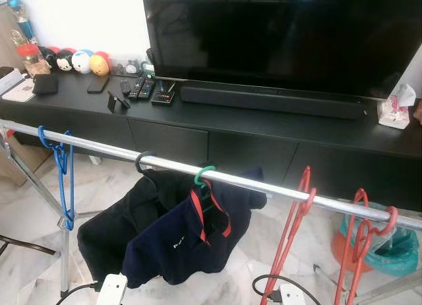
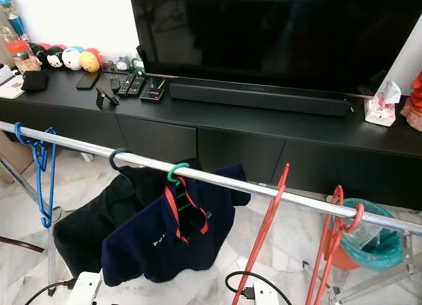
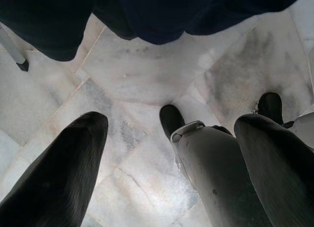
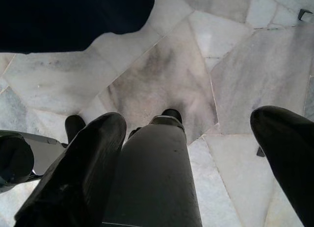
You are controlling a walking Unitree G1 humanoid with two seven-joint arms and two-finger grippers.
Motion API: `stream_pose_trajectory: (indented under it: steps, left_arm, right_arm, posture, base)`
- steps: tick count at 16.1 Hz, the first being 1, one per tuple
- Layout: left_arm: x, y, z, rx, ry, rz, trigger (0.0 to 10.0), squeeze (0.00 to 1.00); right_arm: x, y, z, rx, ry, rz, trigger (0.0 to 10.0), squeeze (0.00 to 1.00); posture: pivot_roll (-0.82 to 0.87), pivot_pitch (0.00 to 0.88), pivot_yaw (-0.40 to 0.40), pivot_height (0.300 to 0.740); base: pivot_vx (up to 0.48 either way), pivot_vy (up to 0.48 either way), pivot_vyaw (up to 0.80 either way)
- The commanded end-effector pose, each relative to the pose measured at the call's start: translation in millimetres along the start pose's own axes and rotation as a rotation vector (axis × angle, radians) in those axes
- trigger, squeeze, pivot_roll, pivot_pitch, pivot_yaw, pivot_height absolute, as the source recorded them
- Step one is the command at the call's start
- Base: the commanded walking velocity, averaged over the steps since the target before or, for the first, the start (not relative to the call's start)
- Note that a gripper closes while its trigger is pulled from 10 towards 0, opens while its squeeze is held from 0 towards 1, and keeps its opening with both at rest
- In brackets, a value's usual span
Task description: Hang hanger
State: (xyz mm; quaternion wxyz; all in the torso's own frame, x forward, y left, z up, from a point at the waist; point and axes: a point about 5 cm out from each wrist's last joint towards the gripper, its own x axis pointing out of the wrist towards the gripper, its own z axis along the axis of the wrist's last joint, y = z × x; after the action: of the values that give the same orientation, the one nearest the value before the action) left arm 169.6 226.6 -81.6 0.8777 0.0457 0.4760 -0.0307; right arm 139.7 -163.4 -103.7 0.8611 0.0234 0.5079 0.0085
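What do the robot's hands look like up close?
Each hand is a gripper with two long black fingers, smooth, rounded and slightly shiny, thick at the base and tapering to blunt tips. The left gripper and the right gripper look the same in the wrist views. A black cable can be made out on each of them.

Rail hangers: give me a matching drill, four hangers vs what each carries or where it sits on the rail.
Column 1:
1. blue hanger
2. dark-hooked hanger
3. green-hooked hanger
4. red hangers

Column 2:
A. carries the navy shirt with red collar trim
B. bare, toward the rail's right end
C. bare, toward the rail's left end
D. carries the black garment

Pairs: 1-C, 2-D, 3-A, 4-B
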Motion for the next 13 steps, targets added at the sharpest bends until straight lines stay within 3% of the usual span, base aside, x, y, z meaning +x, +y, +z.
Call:
stream_pose_trajectory:
  steps: [1, 13]
  left_arm:
    - [-1.2, 1.2, -6.1, -0.012, 0.019, -0.001, 10.0, 0.0]
    - [-1.6, 2.3, -6.5, -0.012, 0.019, -0.001, 10.0, 0.0]
  right_arm:
    - [-0.6, -0.6, -3.1, 0.01, 0.008, -0.002, 10.0, 0.0]
    - [-0.6, 0.3, -3.5, 0.01, 0.008, -0.001, 10.0, 0.0]
  posture:
    - [-0.2, 0.0, 0.002, 0.74]
    - [-0.2, 0.0, 0.002, 0.74]
  base:
    - [0.0, 0.0, 0.0]
    - [0.0, 0.0, 0.0]
